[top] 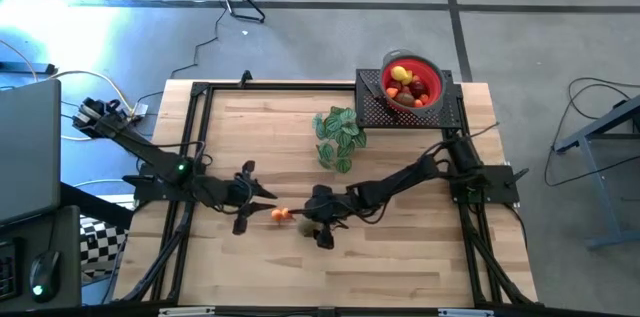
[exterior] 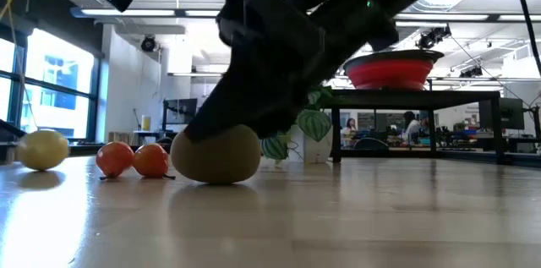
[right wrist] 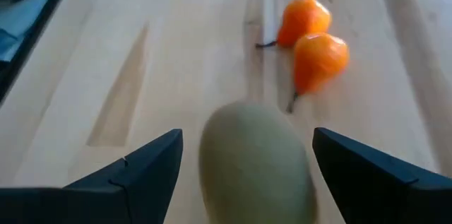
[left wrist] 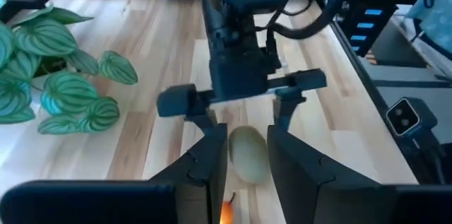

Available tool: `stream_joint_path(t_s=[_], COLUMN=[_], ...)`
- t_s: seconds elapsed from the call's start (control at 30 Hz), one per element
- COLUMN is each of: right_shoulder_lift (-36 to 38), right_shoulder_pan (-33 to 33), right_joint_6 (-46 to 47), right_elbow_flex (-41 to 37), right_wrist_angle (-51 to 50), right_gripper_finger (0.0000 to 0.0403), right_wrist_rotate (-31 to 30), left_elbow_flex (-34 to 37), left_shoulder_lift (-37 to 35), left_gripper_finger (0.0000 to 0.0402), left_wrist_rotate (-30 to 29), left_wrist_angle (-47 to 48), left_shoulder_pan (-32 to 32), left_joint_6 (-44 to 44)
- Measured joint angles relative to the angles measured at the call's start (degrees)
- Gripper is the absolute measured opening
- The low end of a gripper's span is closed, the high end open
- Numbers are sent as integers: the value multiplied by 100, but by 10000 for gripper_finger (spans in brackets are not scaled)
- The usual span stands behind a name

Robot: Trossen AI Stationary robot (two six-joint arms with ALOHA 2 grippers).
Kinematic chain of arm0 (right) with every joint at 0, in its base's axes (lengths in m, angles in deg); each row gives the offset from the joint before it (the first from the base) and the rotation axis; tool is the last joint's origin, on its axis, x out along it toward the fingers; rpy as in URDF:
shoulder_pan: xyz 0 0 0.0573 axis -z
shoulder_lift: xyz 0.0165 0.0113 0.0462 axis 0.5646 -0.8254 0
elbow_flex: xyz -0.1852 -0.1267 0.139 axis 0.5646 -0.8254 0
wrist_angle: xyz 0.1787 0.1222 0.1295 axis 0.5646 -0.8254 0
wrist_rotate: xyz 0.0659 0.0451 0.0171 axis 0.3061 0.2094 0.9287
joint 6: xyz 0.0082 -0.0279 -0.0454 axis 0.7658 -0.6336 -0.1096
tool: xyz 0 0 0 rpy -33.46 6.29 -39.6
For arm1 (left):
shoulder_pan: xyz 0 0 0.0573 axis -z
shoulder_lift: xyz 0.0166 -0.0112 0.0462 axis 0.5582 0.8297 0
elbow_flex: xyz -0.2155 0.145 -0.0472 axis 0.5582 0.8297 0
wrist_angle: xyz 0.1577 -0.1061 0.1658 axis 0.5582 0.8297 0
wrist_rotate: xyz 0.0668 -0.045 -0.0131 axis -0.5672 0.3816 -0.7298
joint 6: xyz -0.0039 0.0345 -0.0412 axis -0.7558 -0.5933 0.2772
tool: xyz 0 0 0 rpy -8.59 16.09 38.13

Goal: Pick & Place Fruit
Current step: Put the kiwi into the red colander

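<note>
A brown-green fruit (right wrist: 254, 164) lies on the wooden table (top: 400, 257), near the middle front. My right gripper (right wrist: 247, 136) is open and slants down over it, one finger on each side, with table showing in both gaps. Two orange fruits (right wrist: 314, 37) lie just beyond it, toward the table's left. My left gripper (left wrist: 246, 139) hangs above the table left of the orange fruits, fingers a little apart, nothing between them. A yellow lemon (exterior: 42, 150) lies farther left in the low view. The red bowl (top: 438, 77) with several fruits stands on a black stand (top: 372, 107) at the far right.
A green leafy sprig (top: 338, 137) lies between the bowl's stand and the grippers. A black frame (top: 195, 137) runs along the table's left, far and right sides. Bare wood lies toward the near edge. People sit in the room far behind the table.
</note>
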Motion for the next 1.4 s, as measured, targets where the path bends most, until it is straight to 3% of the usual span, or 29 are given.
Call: stream_joint_path(t_s=[0.47, 0.83, 1.03, 1.4], right_shoulder_lift=[-279, -283, -283, 384], right_shoulder_pan=[11, 14, 14, 23], right_joint_6=[-30, -39, -37, -30], right_elbow_flex=[2, 2, 0, -14], right_wrist_angle=[112, 91, 86, -531], right_gripper_finger=[306, 246, 236, 234], right_wrist_rotate=[156, 156, 156, 165], left_elbow_flex=[-2, -2, -2, -2], left_shoulder_lift=[-39, -40, -39, -39], left_gripper_finger=[99, 99, 99, 99], left_wrist_rotate=[-51, -49, -49, -45], left_wrist_angle=[84, 80, 82, 86], left_shoulder_pan=[0, 0, 0, 0], left_joint_6=[4, 6, 7, 8])
